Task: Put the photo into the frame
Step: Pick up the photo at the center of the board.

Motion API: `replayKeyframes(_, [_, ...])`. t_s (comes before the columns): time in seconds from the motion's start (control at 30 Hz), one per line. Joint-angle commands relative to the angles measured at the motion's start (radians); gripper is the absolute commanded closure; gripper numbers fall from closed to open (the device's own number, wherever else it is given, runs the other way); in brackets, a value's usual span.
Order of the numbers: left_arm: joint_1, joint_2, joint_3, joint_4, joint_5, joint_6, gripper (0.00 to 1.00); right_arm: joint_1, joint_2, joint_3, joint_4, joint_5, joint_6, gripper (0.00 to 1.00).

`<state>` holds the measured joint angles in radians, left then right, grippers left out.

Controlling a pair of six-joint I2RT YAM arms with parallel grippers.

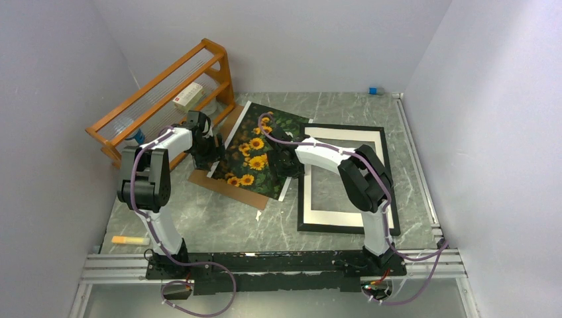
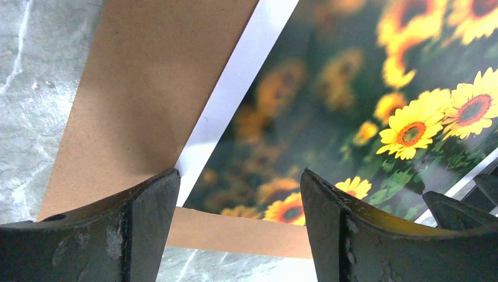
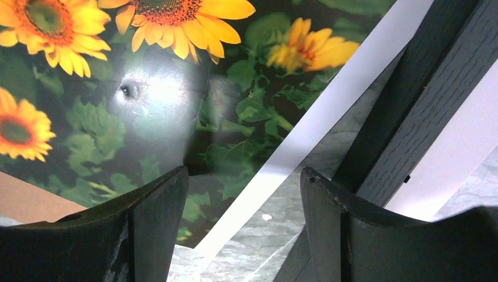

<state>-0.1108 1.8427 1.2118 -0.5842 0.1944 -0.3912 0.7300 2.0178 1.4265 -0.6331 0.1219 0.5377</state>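
Centre-picture, both my jaws sit open either side of the photo (image 1: 255,156); I'd pinch both edges evenly, then lift toward the frame (image 1: 344,127).

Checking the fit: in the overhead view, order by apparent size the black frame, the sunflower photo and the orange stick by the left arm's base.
Largest: the frame.
Then: the photo, partly hidden by the arms.
Smallest: the orange stick.

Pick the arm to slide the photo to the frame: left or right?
Right, probably. The right claw hangs open over the photo at the edge nearest the frame, whose black border lies beside it. The left claw, open, is at the far edge by the backing board.
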Motion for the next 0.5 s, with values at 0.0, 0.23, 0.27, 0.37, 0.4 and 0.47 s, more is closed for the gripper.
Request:
replayKeyframes(0.0, [0.0,0.008,0.01,-0.006,-0.044,0.082,0.18,0.001,0.042,0.024,-0.019,-0.045,-0.057,0.27])
replayKeyframes(0.23, [0.0,-0.075,-0.001,0.038,-0.136,0.137,0.18,0.003,0.002,-0.001,0.03,-0.034,-0.094,0.29])
replayKeyframes(0.27, [0.0,-0.089,-0.011,0.048,-0.142,0.132,0.18,0.007,-0.012,-0.006,0.042,-0.022,-0.097,0.31])
replayKeyframes(0.37, [0.0,-0.116,-0.048,0.08,-0.166,0.115,0.18,0.017,-0.055,-0.022,0.096,0.014,-0.106,0.43])
replayKeyframes(0.4, [0.0,-0.117,-0.057,0.088,-0.16,0.107,0.18,0.02,-0.067,-0.029,0.115,0.014,-0.109,0.45])
replayKeyframes(0.47, [0.0,-0.098,-0.057,0.082,-0.13,0.091,0.18,0.021,-0.074,-0.029,0.131,0.004,-0.114,0.48])
